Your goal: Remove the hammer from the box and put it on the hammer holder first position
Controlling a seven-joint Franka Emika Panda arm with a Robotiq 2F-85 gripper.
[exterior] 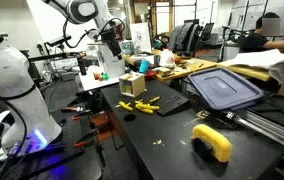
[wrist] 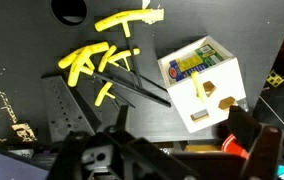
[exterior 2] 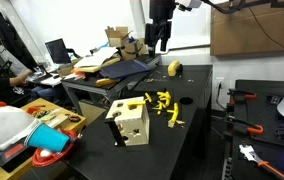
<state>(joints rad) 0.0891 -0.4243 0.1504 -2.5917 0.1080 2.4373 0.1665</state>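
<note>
Wrist view | hammer (wrist: 187, 68) in box (wrist: 220, 78) | ahead of wide-spread gripper (wrist: 182, 152), apart

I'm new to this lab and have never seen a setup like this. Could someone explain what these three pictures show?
The machine is a single robot arm with a two-fingered pincer at its end. Two of the pictures come from cameras standing around the table, each looking from a different place. The third comes from a camera on the arm's wrist, looking down past the pincer.

On the black table stands a small tan box with something yellow showing at its top. Beside it lies a scatter of yellow tools. Farther off are a dark-blue bin lid and a chunky yellow object.

The pincer hangs above the table, open, and holds nothing.
</note>
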